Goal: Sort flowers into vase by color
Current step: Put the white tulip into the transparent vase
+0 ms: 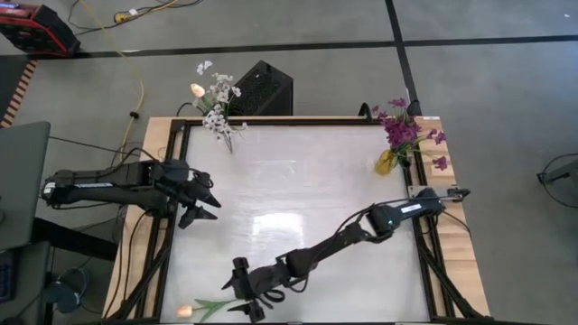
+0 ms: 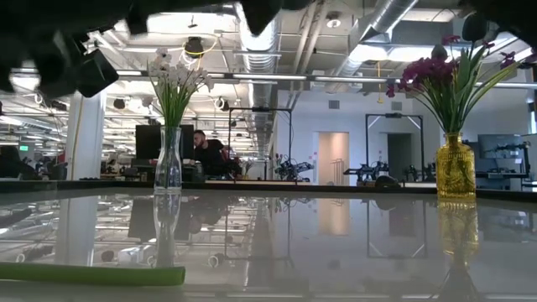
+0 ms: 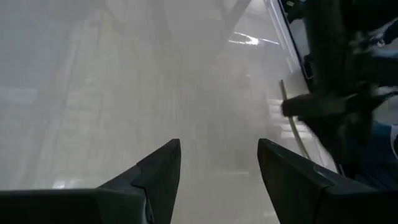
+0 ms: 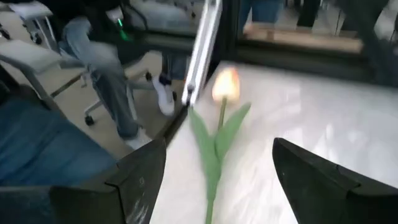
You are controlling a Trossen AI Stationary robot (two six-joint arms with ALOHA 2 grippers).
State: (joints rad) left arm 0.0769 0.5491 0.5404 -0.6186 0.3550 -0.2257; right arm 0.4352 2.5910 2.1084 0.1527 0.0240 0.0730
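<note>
A peach-cream tulip (image 1: 194, 309) lies flat on the table by its near edge, bud toward the left; the low view shows its green stem (image 2: 92, 274). My right gripper (image 1: 238, 291) reaches across to it and is open, still above the stem (image 4: 214, 149) and not touching it. My left gripper (image 1: 206, 206) hovers open over the table's left side. White sprays and one tulip bud stand in a clear vase (image 1: 223, 128) at the far left. Purple flowers stand in a yellow vase (image 1: 390, 159) at the far right.
The white table top (image 1: 298, 199) lies bare between the vases and the arms. A black box (image 1: 262, 88) stands beyond the far edge. A seated person (image 4: 106, 68) and a chair show past the table's left edge in the right wrist view.
</note>
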